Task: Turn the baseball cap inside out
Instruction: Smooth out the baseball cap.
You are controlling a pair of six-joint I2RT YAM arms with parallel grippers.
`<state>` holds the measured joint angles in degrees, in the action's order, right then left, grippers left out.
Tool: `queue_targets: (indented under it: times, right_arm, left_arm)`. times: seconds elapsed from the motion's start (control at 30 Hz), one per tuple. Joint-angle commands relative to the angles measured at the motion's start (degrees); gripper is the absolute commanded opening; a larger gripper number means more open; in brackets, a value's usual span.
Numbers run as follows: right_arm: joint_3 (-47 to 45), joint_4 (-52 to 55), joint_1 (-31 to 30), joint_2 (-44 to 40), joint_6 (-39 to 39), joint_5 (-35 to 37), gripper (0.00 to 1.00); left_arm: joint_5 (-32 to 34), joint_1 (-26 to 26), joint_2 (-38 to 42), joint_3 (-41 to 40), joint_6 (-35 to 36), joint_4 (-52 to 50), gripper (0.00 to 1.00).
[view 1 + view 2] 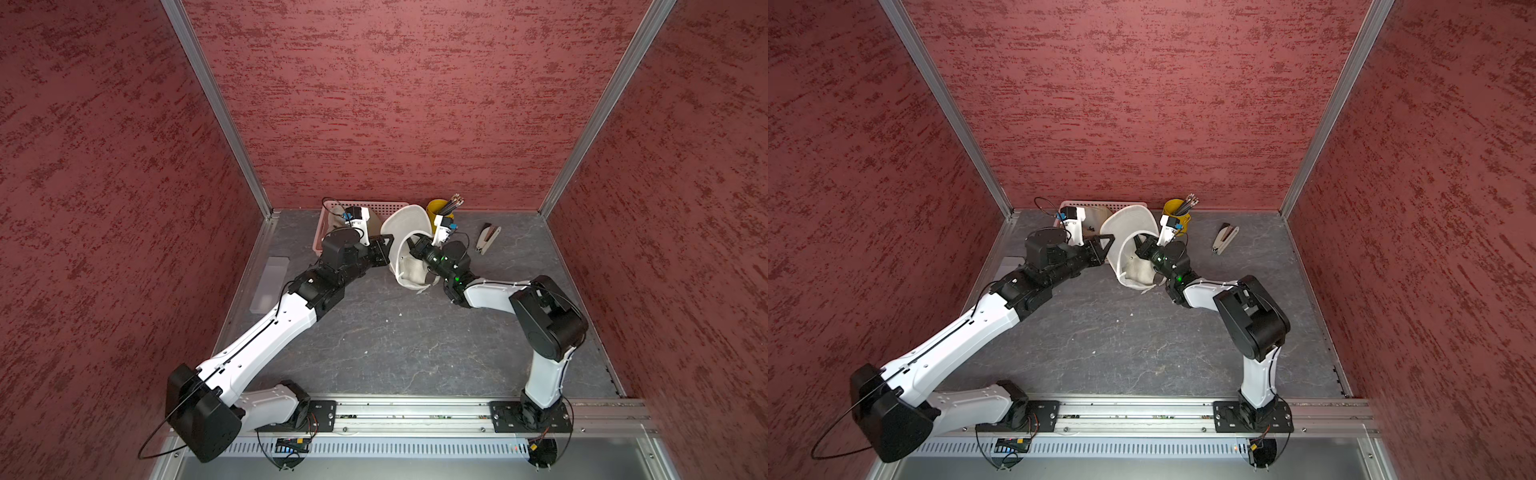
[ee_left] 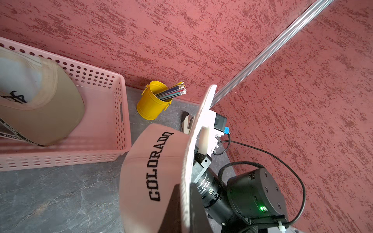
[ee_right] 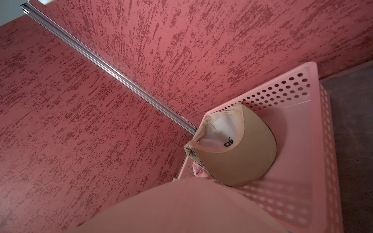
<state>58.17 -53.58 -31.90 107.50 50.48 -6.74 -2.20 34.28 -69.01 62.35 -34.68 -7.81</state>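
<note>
The baseball cap (image 1: 405, 224) (image 1: 1125, 226) is pale pink-white and is held in the air above the back middle of the table, its hollow side facing the right arm. In the left wrist view its crown (image 2: 141, 171) reads COLORADO. My left gripper (image 1: 386, 249) (image 2: 184, 193) is shut on the edge of the cap's brim, one dark finger on each face. My right gripper (image 1: 415, 248) (image 1: 1140, 245) reaches into the cap's hollow. Its fingers are hidden there; in the right wrist view cap fabric (image 3: 181, 207) covers them.
A pink perforated basket (image 1: 374, 204) (image 2: 96, 76) (image 3: 292, 84) at the back left holds a tan cap (image 2: 50, 113) (image 3: 242, 161). A yellow cup of pencils (image 1: 438, 210) (image 2: 151, 102) stands behind the cap. A stapler (image 1: 484, 239) lies to the right, a translucent strip (image 1: 270, 282) along the left wall.
</note>
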Motion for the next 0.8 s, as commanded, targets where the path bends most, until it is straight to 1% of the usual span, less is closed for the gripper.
queue_targets:
  times: [0.0,0.1,0.23,0.3,0.4,0.47,0.6,0.67,0.73,0.77]
  right_arm:
    - [2.37,5.59,0.11,-3.03,-3.24,2.31,0.11]
    - [1.76,14.31,0.02,-6.86,-8.87,-1.63,0.18]
    - [-0.82,23.99,0.04,-12.36,-17.48,-6.33,0.37]
    - [-1.80,27.35,0.08,-14.77,-20.71,-8.12,0.44]
    - [-2.71,32.64,0.02,-18.12,-26.12,-9.89,0.49]
    - [-3.80,34.48,0.02,-19.91,-29.54,-10.85,0.50]
    - [-5.05,39.27,0.04,-23.03,-35.43,-15.57,0.49]
    - [-5.41,40.29,0.06,-23.74,-37.40,-17.54,0.41]
    - [-5.34,39.95,0.00,-23.05,-38.55,-20.04,0.29]
    - [-5.34,39.25,-0.02,-22.56,-38.85,-21.07,0.24]
  left_arm:
    - [-1.86,0.08,2.56,-0.39,-0.99,0.69,0.00]
    - [-1.29,-2.17,2.63,-0.65,-1.01,1.09,0.00]
    - [0.24,-3.46,2.31,0.99,1.18,-0.57,0.00]
    - [0.22,-3.75,1.83,2.00,2.19,-1.63,0.00]
    - [-0.96,-4.29,1.50,2.51,2.18,-1.88,0.00]
    - [-0.97,-4.51,1.60,2.52,1.92,-1.85,0.00]
    - [0.00,-4.76,1.56,3.45,1.98,-2.59,0.00]
    - [-0.29,-4.91,1.38,4.03,1.88,-2.60,0.00]
    - [-0.82,-4.94,1.08,4.60,1.25,-2.47,0.00]
    - [-1.09,-4.93,1.07,4.71,0.90,-2.28,0.00]
